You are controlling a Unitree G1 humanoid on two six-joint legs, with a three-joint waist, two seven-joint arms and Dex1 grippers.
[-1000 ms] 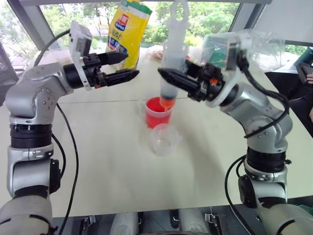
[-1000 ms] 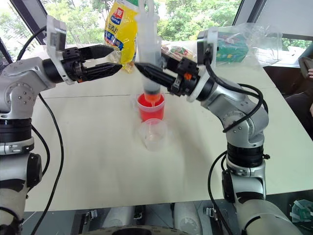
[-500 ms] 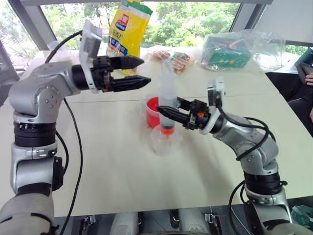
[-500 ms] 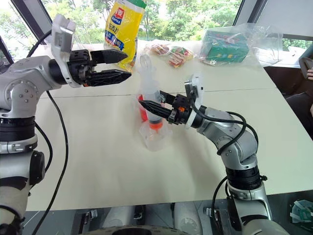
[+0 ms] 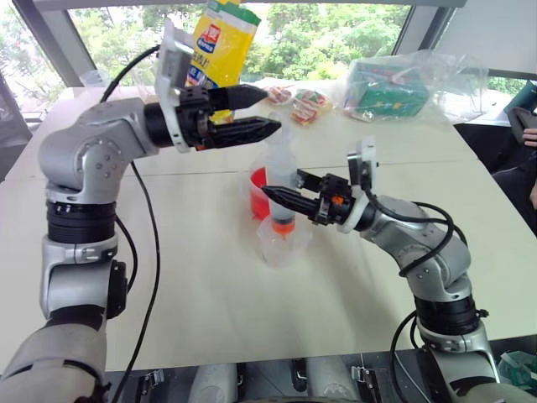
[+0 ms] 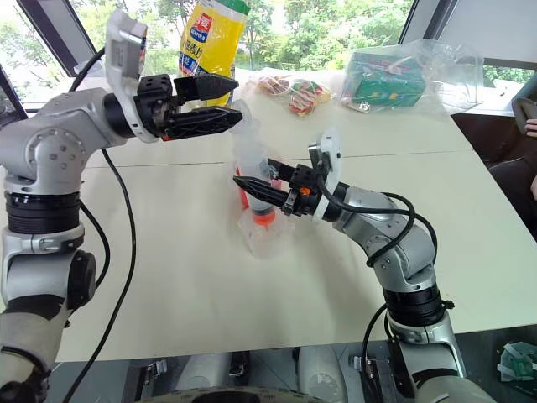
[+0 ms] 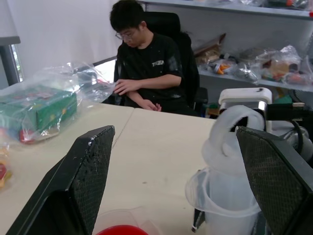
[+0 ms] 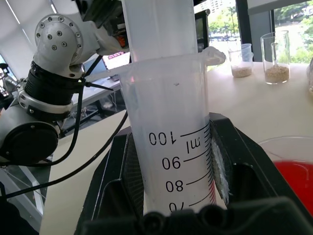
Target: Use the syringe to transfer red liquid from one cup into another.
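Clamped tight on the barrel of the syringe, our right claw holds it upright from the side, the black fingers pressing the clear wall at the printed scale marks. We see the syringe's narrow end pointing down into the shorter clear cup, which stands on the desk directly beneath it; an orange-red band of red liquid shows in the lowest part of the barrel, inside that cup's rim. Whether the tip touches the cup's bottom we cannot tell.

Just behind the short cup, and touching or nearly touching it, stands the taller cup with its bright red wall, partly hidden by the syringe. In the right wrist view its red surface lies just beside our gripping fingers.

Our left claw hangs above both cups with its two fingers spread wide and empty, pointing across toward our right arm. In the left wrist view the syringe's plunger ring and finger flange rise between those spread fingers, not touching either one.

Farther out, a yellow bag stands at the far edge of the desk, with snack packets and a green box in a clear plastic bag beside it. Two clear cups with beige powder stand well apart from our work. A person in a black shirt sits in a chair beyond the desk.
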